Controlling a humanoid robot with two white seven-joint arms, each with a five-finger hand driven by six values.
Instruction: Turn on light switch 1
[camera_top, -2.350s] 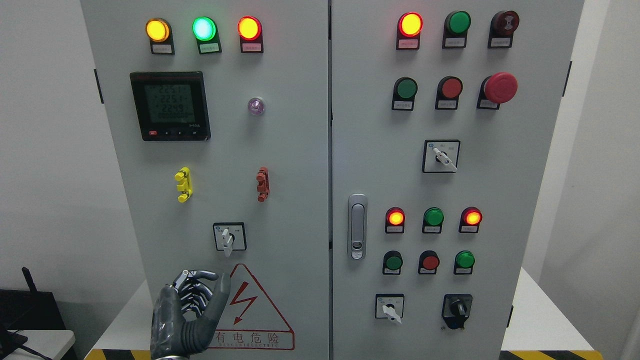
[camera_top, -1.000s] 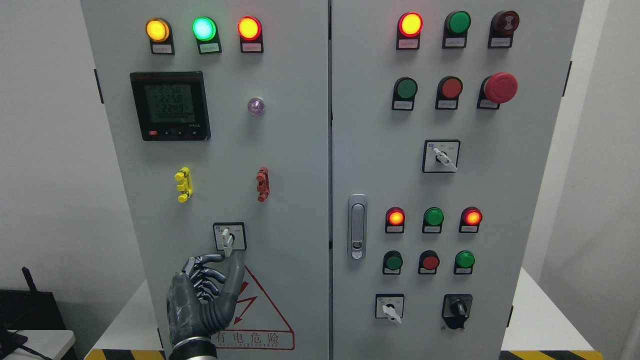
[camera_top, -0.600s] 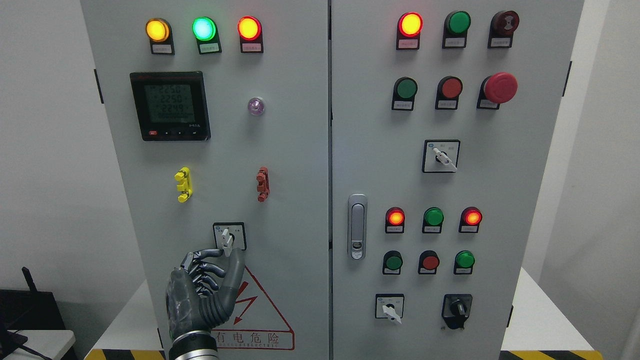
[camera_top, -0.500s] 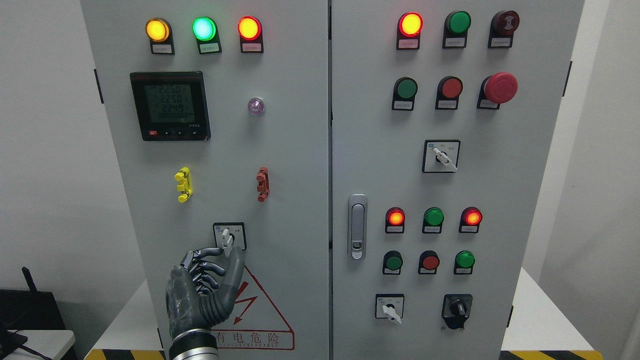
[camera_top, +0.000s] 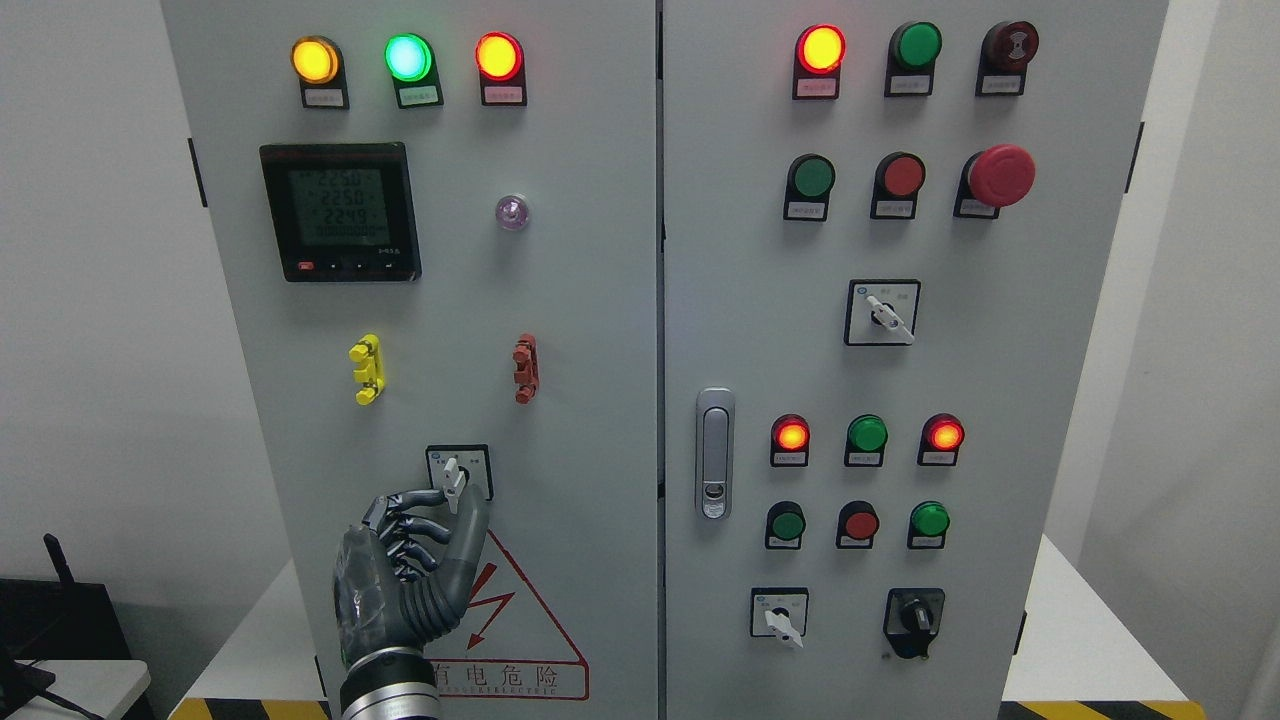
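The rotary light switch (camera_top: 459, 472) sits low on the left cabinet door, a white lever on a black-framed plate, pointing down. My left hand (camera_top: 457, 503) comes up from the bottom edge, just under the switch. Its index finger (camera_top: 425, 497) touches the lever's lower end from the left and the thumb (camera_top: 474, 520) stands against it from the right. The other fingers are curled below. No right arm shows in the head view.
A yellow clip (camera_top: 367, 368) and a red clip (camera_top: 525, 368) stick out above the switch. A power meter (camera_top: 340, 211) and lit lamps (camera_top: 406, 57) are higher up. The right door carries a handle (camera_top: 714, 453), buttons, more rotary switches and a red emergency stop (camera_top: 1000, 175).
My left hand has risen up the door from beside the warning triangle. Its index finger and thumb now close around the lever's lower end. The lever still points down.
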